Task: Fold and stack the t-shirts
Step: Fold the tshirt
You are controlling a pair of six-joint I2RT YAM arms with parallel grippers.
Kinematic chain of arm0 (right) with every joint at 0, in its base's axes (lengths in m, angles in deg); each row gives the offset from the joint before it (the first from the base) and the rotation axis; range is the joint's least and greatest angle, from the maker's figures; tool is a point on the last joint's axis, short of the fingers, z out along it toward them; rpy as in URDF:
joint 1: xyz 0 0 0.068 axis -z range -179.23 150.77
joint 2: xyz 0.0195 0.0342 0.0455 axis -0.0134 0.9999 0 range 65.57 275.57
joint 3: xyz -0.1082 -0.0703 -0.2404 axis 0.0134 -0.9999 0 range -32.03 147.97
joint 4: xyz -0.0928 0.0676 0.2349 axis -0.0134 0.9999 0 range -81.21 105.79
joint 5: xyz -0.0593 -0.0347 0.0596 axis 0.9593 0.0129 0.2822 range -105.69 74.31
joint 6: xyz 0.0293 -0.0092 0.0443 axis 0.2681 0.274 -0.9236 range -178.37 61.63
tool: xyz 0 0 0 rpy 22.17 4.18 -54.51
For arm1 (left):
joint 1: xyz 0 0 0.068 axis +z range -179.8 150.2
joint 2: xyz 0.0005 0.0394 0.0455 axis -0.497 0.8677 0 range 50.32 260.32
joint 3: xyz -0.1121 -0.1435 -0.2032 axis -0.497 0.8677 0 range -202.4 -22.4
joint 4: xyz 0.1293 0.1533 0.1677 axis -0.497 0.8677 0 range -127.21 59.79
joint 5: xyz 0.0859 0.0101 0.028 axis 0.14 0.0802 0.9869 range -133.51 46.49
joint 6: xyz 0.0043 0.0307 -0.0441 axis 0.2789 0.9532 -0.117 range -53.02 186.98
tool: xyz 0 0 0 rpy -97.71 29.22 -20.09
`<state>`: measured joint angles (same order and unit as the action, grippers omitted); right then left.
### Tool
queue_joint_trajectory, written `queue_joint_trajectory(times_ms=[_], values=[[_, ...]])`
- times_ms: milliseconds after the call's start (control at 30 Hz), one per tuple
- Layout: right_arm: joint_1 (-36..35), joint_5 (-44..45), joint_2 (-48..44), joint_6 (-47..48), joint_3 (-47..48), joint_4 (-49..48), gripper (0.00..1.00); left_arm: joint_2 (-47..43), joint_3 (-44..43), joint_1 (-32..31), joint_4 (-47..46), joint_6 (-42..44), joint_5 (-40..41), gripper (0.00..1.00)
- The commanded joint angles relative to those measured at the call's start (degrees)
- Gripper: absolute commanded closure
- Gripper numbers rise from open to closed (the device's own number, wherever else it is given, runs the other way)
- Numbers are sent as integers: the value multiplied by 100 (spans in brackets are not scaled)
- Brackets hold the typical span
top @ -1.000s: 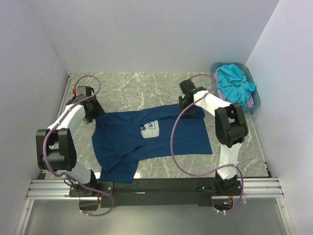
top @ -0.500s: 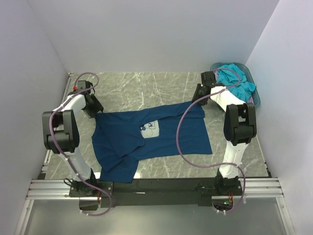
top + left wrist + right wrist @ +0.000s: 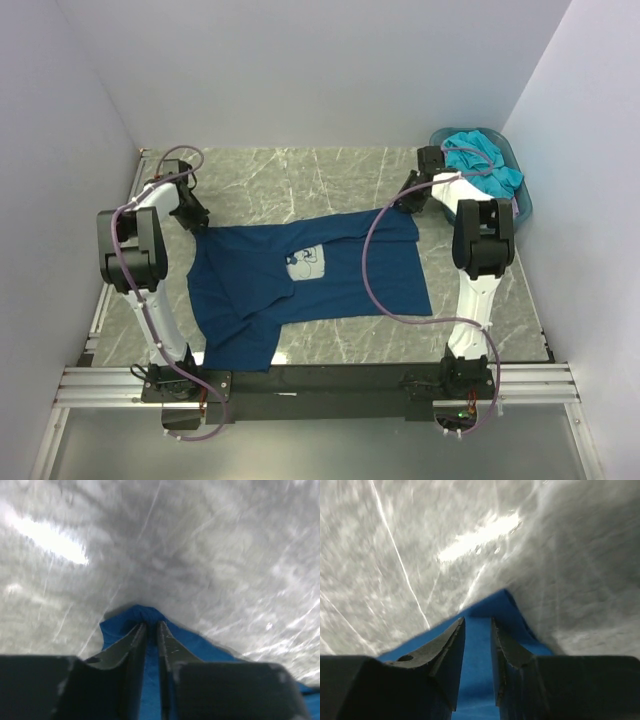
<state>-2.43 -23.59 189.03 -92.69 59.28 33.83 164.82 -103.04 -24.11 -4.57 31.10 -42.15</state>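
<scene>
The dark navy t-shirt (image 3: 310,280) lies spread on the marble table, with its white chest print (image 3: 303,263) facing up. My left gripper (image 3: 195,220) sits at the shirt's far left corner. In the left wrist view its jaws (image 3: 150,624) are nearly together, with navy cloth (image 3: 150,680) bunched between the tips. My right gripper (image 3: 410,198) is at the shirt's far right corner. There its jaws (image 3: 478,622) stand apart over flat navy cloth (image 3: 477,670). A turquoise t-shirt (image 3: 482,165) is heaped in the basket.
The teal plastic basket (image 3: 524,203) stands at the far right corner beside the right wall. Walls close in the table on the left, back and right. Purple cables (image 3: 372,270) loop from both arms, one crossing above the shirt's right half.
The left gripper came down at the shirt's far left corner, and the right one moved slightly toward the basket. The left jaws narrowed onto the cloth. The shirt's far edge is nearly unchanged.
</scene>
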Motion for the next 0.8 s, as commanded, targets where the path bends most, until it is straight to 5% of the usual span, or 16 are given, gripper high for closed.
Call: queue_joint_trajectory(times_ms=[0, 267, 767], values=[[100, 25, 309, -320, 640, 325, 66, 458, -294, 151, 67, -103, 39, 82], [118, 78, 873, -268, 1609, 994, 70, 1004, -1006, 213, 357, -103, -57, 86], [-5, 1151, 117, 901, 1082, 1495, 63, 688, -584, 222, 137, 2, 30, 85]])
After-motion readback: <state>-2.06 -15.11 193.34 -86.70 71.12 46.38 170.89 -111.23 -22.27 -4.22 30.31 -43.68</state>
